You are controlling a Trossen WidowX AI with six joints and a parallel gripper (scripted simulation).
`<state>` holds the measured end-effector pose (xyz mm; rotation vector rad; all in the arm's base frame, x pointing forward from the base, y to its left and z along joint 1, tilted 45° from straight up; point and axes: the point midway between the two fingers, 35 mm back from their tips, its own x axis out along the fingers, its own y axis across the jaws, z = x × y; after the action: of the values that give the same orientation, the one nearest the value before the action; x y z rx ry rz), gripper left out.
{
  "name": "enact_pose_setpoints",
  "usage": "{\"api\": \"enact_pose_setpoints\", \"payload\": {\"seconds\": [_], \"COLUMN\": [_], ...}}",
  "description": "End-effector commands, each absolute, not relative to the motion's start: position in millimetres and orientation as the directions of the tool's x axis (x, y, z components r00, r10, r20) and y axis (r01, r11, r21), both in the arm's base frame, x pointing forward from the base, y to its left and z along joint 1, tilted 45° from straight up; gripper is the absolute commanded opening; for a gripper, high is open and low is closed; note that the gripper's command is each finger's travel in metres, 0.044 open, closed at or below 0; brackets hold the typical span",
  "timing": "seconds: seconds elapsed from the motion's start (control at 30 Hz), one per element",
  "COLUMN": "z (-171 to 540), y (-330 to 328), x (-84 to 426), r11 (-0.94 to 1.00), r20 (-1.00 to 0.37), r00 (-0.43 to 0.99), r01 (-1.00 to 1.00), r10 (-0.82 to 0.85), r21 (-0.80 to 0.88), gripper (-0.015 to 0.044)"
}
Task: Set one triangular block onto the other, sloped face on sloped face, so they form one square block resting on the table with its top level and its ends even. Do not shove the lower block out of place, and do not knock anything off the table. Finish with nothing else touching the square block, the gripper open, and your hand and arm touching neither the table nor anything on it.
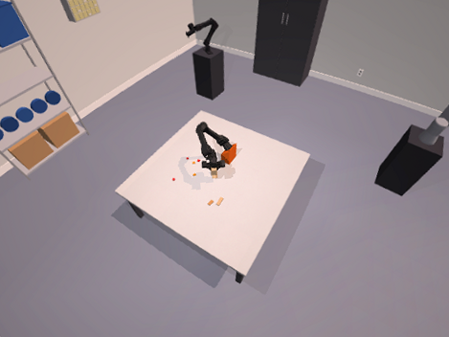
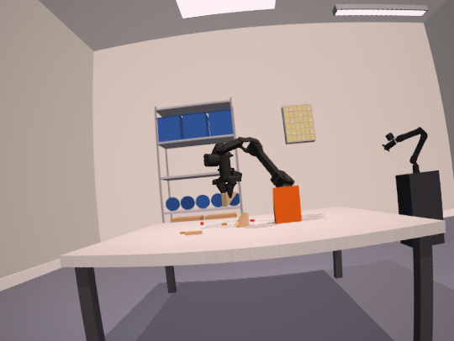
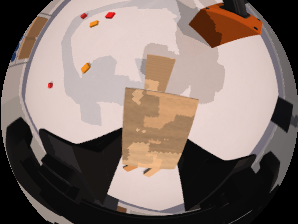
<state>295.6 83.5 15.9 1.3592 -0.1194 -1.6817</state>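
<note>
My gripper (image 2: 226, 194) (image 3: 152, 134) is shut on one wooden triangular block (image 2: 228, 199) (image 3: 159, 127) and holds it above the table. In the exterior view its flat side is up and its sloped face points down and to the right. The other triangular block (image 2: 242, 221) (image 3: 160, 72) stands on the table, lower and a little to the right there, with its slope facing up and left. The two are apart in that view. In the wrist view the held block overlaps the near end of the lower one and hides part of it.
An orange box (image 1: 229, 154) (image 2: 287, 204) (image 3: 212, 27) stands by the arm's base. Small red and orange pieces lie on the table (image 1: 257, 200) (image 2: 336, 227), including an orange one (image 1: 194, 174) (image 3: 85, 67). Two flat wooden pieces, one longer (image 1: 220, 201) (image 2: 193, 233), lie farther out.
</note>
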Motion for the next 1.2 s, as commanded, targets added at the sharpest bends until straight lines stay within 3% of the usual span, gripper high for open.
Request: {"api": "enact_pose_setpoints", "payload": {"seconds": [0.0,1.17], "z": [7.8,-34.1], "y": [68.2,8.7], "x": [291.3,269.2], "r11": [-0.547,-0.538], "r20": [-0.704,-0.659], "r00": [0.053,0.028], "r01": [0.59,0.553], "r10": [-0.708,-0.751], "r21": [0.594,0.636], "gripper": [0.0,0.0]}}
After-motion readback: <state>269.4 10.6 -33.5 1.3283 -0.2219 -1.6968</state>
